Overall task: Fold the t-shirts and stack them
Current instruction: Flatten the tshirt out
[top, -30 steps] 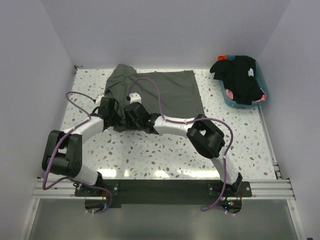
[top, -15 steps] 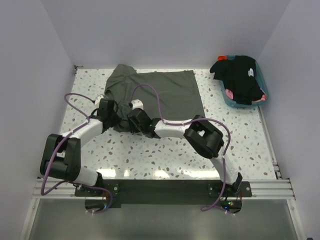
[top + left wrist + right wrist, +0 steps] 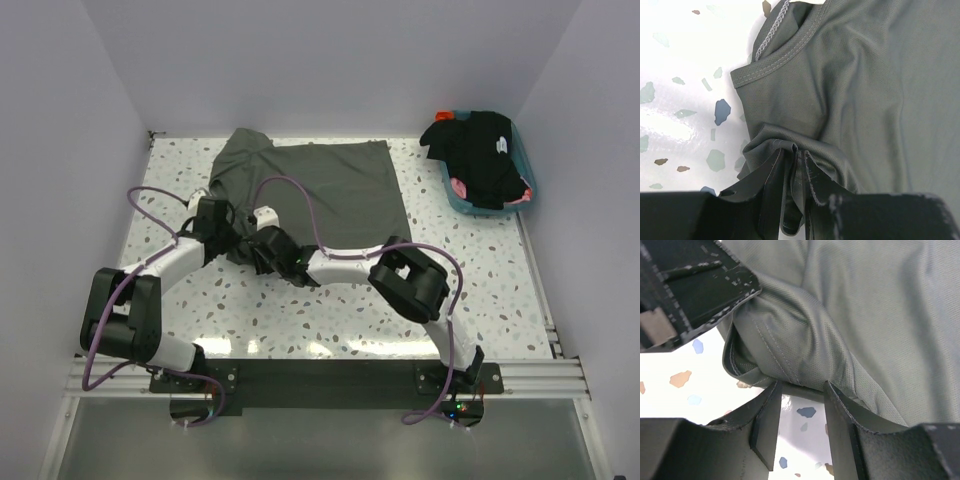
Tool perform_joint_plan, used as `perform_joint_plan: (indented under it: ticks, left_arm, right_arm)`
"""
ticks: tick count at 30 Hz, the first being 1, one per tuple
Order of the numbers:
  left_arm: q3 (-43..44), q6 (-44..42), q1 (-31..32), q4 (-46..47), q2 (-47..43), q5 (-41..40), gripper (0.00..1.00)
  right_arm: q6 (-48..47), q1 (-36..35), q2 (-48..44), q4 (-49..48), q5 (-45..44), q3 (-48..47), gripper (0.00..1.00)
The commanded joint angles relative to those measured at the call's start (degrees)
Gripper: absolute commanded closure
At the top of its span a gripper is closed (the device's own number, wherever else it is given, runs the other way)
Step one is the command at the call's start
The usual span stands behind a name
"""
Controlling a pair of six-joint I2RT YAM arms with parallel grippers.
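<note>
Closest to me, the right gripper (image 3: 262, 250) is drawing back across the speckled table (image 3: 300, 320) toward the near edge; a second ago it was sitting farther in, over the cloth. From its wrist view the right gripper (image 3: 800, 390) is standing partly open. Bare terrazzo is showing between the jaws, and the cloth's folded edge is lying at the tips, unclamped as far as I can judge.

Just beside it, the left gripper (image 3: 222, 222) is hardly shifting. In its own view the left gripper (image 3: 792, 155) is pinched closed on a gathered pleat at the near-left corner of the olive-grey t-shirt (image 3: 330, 190).

So the fold seems barely begun: the corner is bunching into soft ridges while the rest is lying flat, a rough rectangle reaching to the far edge. The fabric is looking thin and finely knitted, matte, double-stitched along the edge.

At the far right, the black t-shirts (image 3: 480, 155) are slumping in a heap over the teal tub (image 3: 528, 190), one showing a small white mark, still waiting.
</note>
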State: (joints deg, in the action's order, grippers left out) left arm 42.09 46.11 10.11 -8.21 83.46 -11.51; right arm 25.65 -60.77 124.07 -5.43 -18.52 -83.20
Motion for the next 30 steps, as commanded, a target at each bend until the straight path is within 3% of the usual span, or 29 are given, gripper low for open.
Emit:
perform_joint_plan:
  ticks: [1, 6, 16, 21, 30]
  left_arm:
    - [-0.51, 0.74, -0.53, 1.79, -1.20, 0.08, 0.75]
    - [-1.83, 1.09, -0.53, 1.79, -2.25, 0.69, 0.75]
    - [-4.29, 0.74, -0.53, 1.97, -5.32, 1.66, 0.75]
    - [-4.64, 0.56, -0.53, 2.14, -4.98, 1.66, 0.74]
    - [-5.08, 0.83, -0.53, 2.41, -4.71, 1.31, 0.74]
  right_arm:
    - [-1.57, -0.66, -1.82, -2.57, -2.22, -2.40, 0.57]
    - [-2.36, -0.66, 0.47, -1.51, -3.53, -5.04, 0.57]
    - [-3.59, -0.49, 3.20, 0.51, -3.80, -8.82, 0.68]
    - [-3.67, -0.57, 0.30, -1.33, -3.62, -5.93, 0.58]
    - [-3.85, -2.06, -3.13, -3.44, -3.97, -1.62, 0.57]
